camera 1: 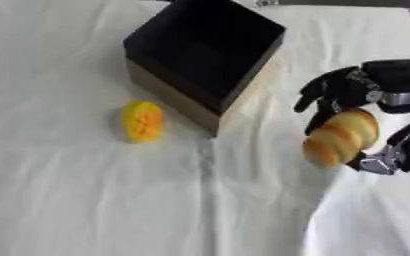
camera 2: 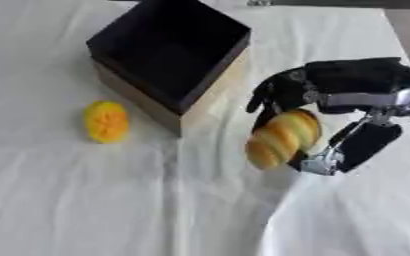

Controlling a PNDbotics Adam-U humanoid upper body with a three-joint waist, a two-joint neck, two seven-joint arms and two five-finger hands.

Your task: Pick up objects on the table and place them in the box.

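My right hand [camera 2: 348,92] comes in from the right edge and is shut on a golden ridged bread loaf [camera 2: 282,138], fingers curled over its top and thumb under it. The loaf hangs tilted above the white cloth, just right of the box. The box [camera 1: 204,50] is open-topped, black inside with tan cardboard sides, and stands at upper centre, turned corner-on; nothing shows inside it. A yellow-orange ridged fruit-like object [camera 1: 143,120] lies on the cloth left of the box's near corner. My left hand is out of view.
A white wrinkled cloth [camera 1: 112,200] covers the whole table, with a fold line running down the middle. The table's far edge shows at the upper right.
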